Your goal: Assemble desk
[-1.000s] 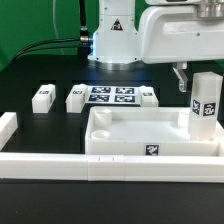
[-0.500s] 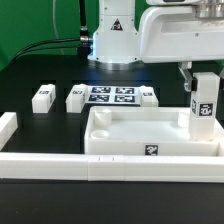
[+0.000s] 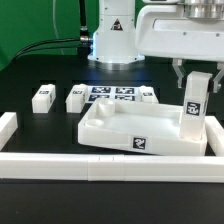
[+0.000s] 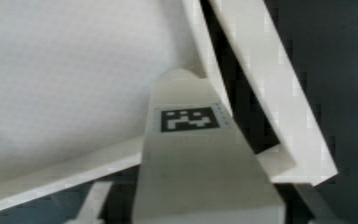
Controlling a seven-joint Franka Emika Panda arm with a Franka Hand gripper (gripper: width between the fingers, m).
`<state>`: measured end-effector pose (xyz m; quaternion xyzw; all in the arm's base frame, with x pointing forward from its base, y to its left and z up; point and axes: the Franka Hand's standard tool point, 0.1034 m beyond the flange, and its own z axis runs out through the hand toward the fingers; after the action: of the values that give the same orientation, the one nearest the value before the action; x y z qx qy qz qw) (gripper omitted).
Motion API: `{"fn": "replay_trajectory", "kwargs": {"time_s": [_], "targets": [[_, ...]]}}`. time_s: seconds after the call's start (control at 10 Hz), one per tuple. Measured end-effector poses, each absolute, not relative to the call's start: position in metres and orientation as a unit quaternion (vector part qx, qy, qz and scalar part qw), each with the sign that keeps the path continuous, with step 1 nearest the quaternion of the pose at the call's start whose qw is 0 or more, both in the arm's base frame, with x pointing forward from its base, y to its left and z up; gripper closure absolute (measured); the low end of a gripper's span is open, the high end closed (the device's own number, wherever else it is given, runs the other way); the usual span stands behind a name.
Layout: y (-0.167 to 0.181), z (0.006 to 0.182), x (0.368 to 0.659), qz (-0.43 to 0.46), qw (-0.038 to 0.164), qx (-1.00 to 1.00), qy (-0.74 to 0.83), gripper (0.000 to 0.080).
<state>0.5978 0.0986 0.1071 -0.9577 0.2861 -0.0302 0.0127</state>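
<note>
The white tray-like tabletop (image 3: 125,128) lies skewed on the table, one corner turned toward the front rail. A white tagged leg (image 3: 193,112) stands upright in its corner socket on the exterior view's right. My gripper (image 3: 196,82) comes down from above and is shut on the top of this leg. In the wrist view the leg (image 4: 197,150) fills the space between the jaws, with the tabletop's floor (image 4: 69,80) and rim beyond it. Three loose legs (image 3: 42,97), (image 3: 76,97), (image 3: 148,95) lie at the back.
The marker board (image 3: 110,95) lies between the loose legs at the back. A long white border rail (image 3: 100,166) runs along the front, with an end piece (image 3: 8,125) on the exterior view's left. The robot base (image 3: 112,40) stands behind.
The tabletop has swung round on the table, and the leg has turned and tilted slightly with it. The gripper has stayed at the leg's top.
</note>
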Motion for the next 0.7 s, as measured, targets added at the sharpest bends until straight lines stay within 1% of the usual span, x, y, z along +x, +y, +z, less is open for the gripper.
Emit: {"fn": "replay_trajectory", "kwargs": {"time_s": [0.2,0.4,0.5,0.6,0.7], "targets": [[0.0885,0.1069,0.5960,-0.030,0.009,-0.934,0.356,0.0505],[0.0863,0.1059,0.5955,-0.028,0.007,-0.934,0.357,0.0502],[0.0866,0.1057,0.5954,-0.028,0.007,-0.934,0.357,0.0284],[0.0866,0.1056,0.5953,-0.028,0.007,-0.934,0.357,0.0284],[0.0876,0.1085,0.5938,-0.026,0.007,-0.938,0.346,0.0191]]}}
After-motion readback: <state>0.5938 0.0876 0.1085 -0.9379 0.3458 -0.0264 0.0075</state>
